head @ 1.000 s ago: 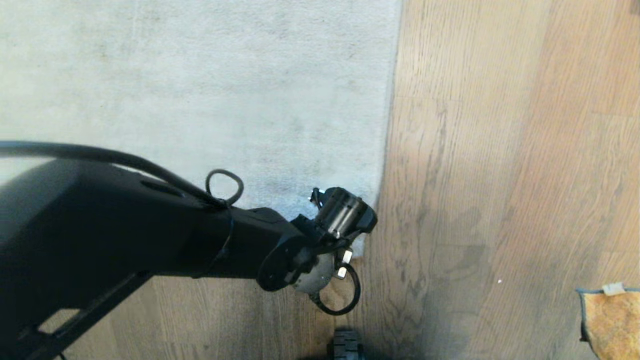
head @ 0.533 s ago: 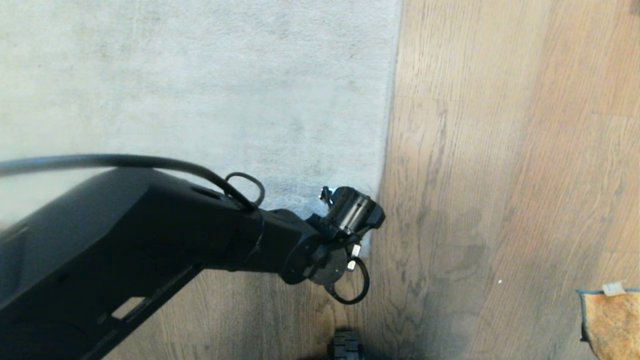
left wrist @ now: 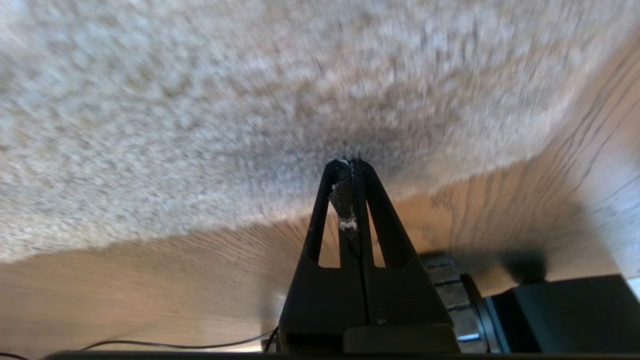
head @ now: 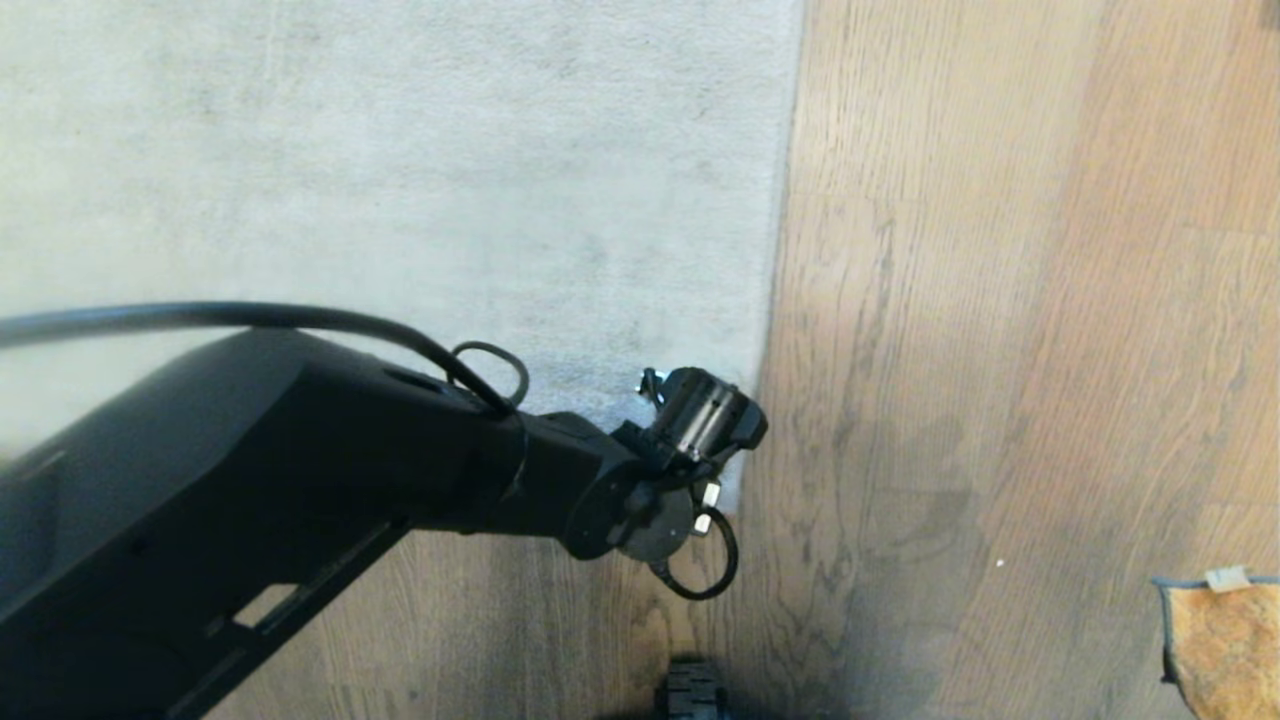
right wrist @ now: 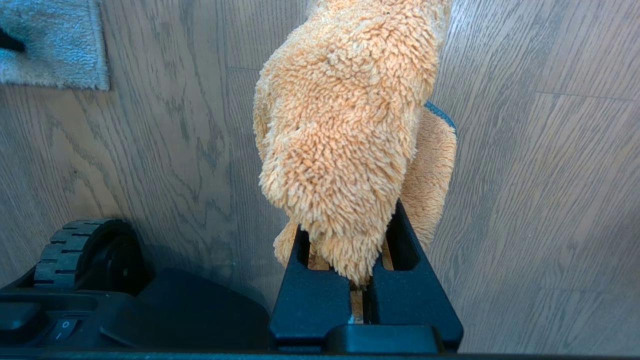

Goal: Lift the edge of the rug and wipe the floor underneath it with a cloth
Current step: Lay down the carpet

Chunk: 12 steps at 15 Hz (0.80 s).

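One rug fills the upper left of the head view: pale grey, short-piled and slightly mottled, with a straight border running down to a square corner. The rug edge (head: 772,300) lies against the floor (head: 1000,350), which is light brown planking with darker grain streaks and fine board seams.

One cloth is in sight, an orange-tan fuzzy rag with long looped fibres, dark grey edging and a small white tag. In the head view the cloth (head: 1222,640) shows at the lower right corner, well apart from the rug. In the right wrist view it drapes thickly over the right gripper (right wrist: 364,280), whose black fingers pinch its lower fold.

The left arm, matte black with a looped cable, reaches across the lower left to the rug's corner. In the left wrist view the left gripper (left wrist: 351,167) has its two tapered black fingers pressed together, tips at the rug's border where pile meets wood; whether they grip any pile cannot be told.

One ribbed black wheel (right wrist: 80,252) of the base stands on the floor beside the right gripper.
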Available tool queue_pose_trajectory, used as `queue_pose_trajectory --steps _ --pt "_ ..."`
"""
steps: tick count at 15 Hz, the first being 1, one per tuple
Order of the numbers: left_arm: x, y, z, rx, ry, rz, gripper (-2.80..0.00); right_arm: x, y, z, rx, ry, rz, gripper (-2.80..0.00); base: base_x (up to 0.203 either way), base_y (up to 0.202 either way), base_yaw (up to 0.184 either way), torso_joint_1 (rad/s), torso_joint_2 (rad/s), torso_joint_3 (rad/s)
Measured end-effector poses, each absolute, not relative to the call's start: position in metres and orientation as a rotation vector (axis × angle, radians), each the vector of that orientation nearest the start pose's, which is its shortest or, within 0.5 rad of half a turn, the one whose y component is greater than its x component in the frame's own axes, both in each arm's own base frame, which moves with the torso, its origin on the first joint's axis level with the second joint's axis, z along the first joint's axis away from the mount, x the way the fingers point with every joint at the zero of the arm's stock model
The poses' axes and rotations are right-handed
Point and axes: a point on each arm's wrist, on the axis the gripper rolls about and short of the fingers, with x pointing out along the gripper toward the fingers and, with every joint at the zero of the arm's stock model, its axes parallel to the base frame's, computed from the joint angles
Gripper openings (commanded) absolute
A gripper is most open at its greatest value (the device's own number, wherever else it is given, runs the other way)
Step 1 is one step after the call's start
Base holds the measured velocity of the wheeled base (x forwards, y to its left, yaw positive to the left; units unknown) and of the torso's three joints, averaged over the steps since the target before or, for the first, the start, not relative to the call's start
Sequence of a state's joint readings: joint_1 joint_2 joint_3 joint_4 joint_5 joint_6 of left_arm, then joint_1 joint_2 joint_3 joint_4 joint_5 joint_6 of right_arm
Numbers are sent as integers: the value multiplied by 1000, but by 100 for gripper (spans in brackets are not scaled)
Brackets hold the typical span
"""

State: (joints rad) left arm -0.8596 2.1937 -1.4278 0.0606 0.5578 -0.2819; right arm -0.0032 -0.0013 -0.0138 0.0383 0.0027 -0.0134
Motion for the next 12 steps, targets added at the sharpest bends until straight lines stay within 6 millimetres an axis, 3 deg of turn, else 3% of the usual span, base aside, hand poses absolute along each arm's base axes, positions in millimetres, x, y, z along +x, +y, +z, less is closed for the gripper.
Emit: queue_pose_trajectory --steps 5,9,12 --pt "277 -307 138 254 572 -175 -280 -24 0 75 -13 23 0 -280 0 0 0 0 0 0" --pt "268 -288 182 235 491 -185 -280 -24 0 75 -13 23 0 -280 0 0 0 0 0 0" --pt "251 -271 204 227 459 -199 -280 -24 0 75 -13 23 0 -280 0 0 0 0 0 0"
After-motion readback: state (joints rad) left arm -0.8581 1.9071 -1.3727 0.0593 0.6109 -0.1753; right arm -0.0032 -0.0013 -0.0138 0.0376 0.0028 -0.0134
